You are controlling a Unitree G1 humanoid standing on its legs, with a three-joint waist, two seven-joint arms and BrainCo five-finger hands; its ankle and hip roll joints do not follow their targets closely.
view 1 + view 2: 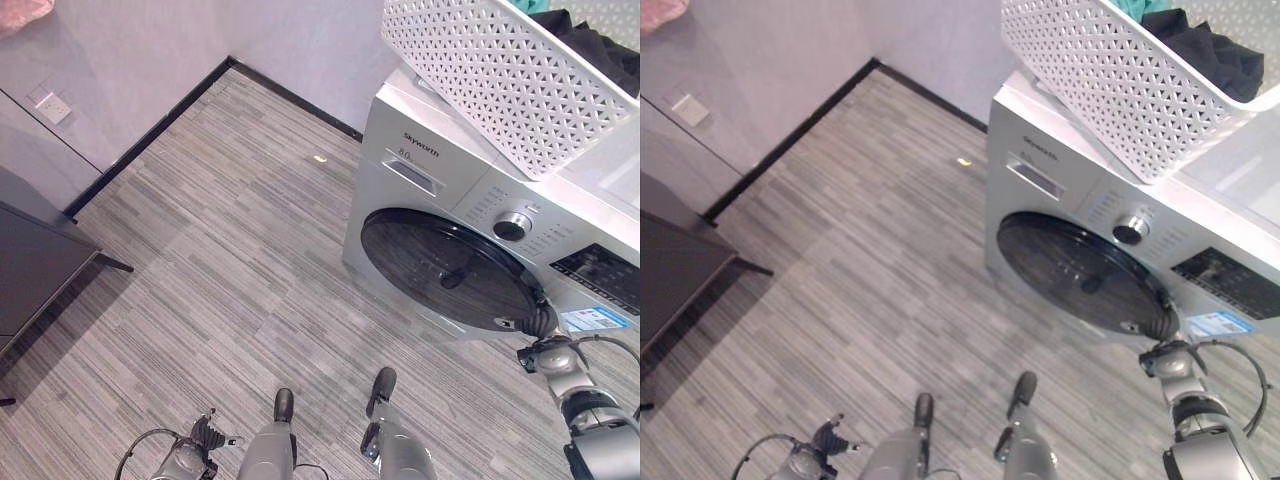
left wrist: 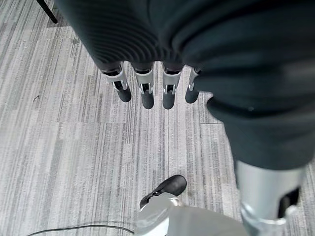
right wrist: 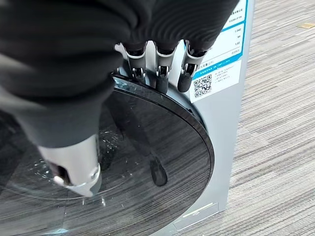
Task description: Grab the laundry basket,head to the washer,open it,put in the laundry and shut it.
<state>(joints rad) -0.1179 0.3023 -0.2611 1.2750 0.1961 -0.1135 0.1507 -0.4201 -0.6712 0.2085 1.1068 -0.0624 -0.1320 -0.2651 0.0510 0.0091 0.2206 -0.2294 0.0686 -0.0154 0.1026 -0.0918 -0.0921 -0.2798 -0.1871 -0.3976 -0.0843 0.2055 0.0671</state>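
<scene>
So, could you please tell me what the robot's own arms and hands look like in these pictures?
Both arms are silver-grey metal segments. The left hand and right hand each carry a dark ribbed cover over the back and wrist, with a row of silver fingers ending in dark rounded tips. The right thumb is a silver cylinder.

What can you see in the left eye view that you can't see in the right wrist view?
The left eye view alone has the white basket with dark laundry sitting on top of the washer, the washer's knob, a wall socket and the left hand hanging low over the floor. The right wrist view alone has a close look at the right hand's fingers reaching the rim of the door. Both show the washer, its dark round door, the sticker beside it, the right hand at the door's edge and the striped floor.
</scene>
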